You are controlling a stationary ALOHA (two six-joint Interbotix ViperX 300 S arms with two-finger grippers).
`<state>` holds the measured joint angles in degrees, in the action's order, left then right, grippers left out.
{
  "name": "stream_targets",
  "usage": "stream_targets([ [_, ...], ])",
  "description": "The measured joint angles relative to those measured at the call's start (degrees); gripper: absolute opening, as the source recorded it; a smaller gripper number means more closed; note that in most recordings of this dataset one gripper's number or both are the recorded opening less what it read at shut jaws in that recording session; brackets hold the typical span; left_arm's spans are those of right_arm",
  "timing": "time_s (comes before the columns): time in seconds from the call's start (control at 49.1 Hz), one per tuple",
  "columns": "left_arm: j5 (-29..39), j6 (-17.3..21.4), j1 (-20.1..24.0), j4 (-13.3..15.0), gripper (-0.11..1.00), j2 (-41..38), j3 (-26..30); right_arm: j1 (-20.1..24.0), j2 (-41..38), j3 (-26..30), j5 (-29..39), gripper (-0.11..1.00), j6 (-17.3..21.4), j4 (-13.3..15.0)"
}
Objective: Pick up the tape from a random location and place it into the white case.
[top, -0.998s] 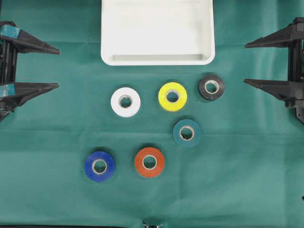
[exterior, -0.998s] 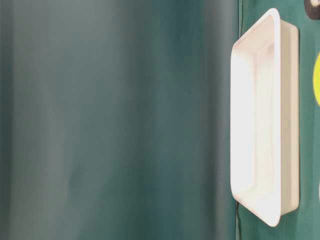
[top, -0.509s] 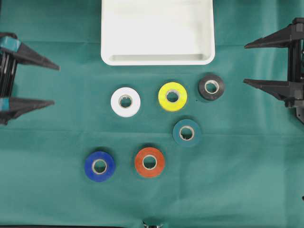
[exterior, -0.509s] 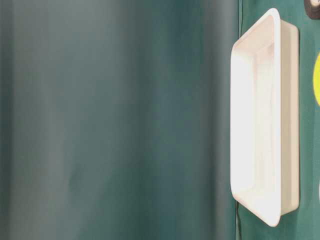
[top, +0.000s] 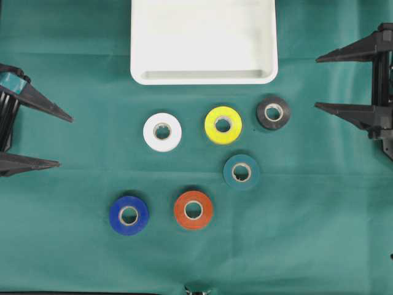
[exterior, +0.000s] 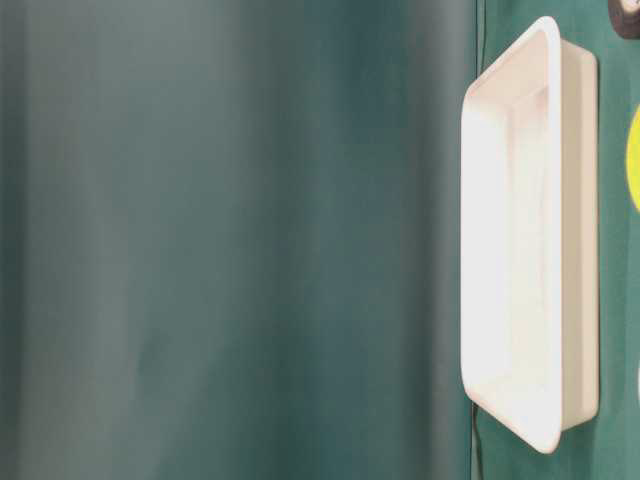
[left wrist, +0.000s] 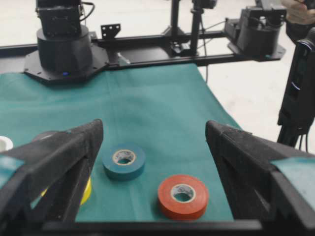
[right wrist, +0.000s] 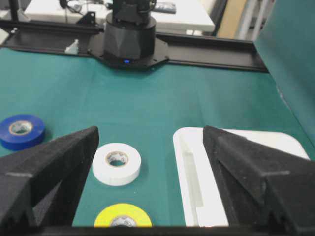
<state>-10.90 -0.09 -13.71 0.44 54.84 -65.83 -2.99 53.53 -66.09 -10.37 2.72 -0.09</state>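
Observation:
Several tape rolls lie flat on the green cloth: white (top: 149,133), yellow (top: 210,126), black (top: 263,117), teal (top: 229,173), orange (top: 180,212) and blue (top: 116,217). The white case (top: 202,77) rests at the top centre with nothing in it. My left gripper (top: 64,141) hangs open at the left edge, well left of the white roll. In the left wrist view the teal roll (left wrist: 110,164) and orange roll (left wrist: 167,199) show between its spread jaws. At the right edge my right gripper (top: 316,83) stands open, right of the black roll and holding nothing.
The table-level view shows the case (exterior: 575,250) against a green backdrop. Both arm bases (left wrist: 64,49) (right wrist: 130,39) and a black frame sit at the cloth's ends. In the right wrist view the case wall (right wrist: 197,182) lies close to the white roll (right wrist: 103,169).
My left gripper has slid down the left edge of the overhead view, toward the near side, staying open. The right gripper and all the rolls have not moved.

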Motion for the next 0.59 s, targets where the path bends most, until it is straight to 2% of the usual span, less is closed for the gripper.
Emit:
stream_targets([
  [0.122,-0.09,0.00,0.00,0.00,0.97,-0.79,0.53,0.00,0.00,0.09,-0.09,0.89,0.00,0.00],
  [0.285,-0.35,0.09,0.00,0.00,0.97,-5.98,3.08,0.00,-0.18,0.44,0.00,0.89,0.00,0.00],
  [0.591,-0.62,0.53,0.00,0.00,0.97,-20.83,13.62,0.00,-1.85,1.32,0.00,0.89,0.00,0.00],
])
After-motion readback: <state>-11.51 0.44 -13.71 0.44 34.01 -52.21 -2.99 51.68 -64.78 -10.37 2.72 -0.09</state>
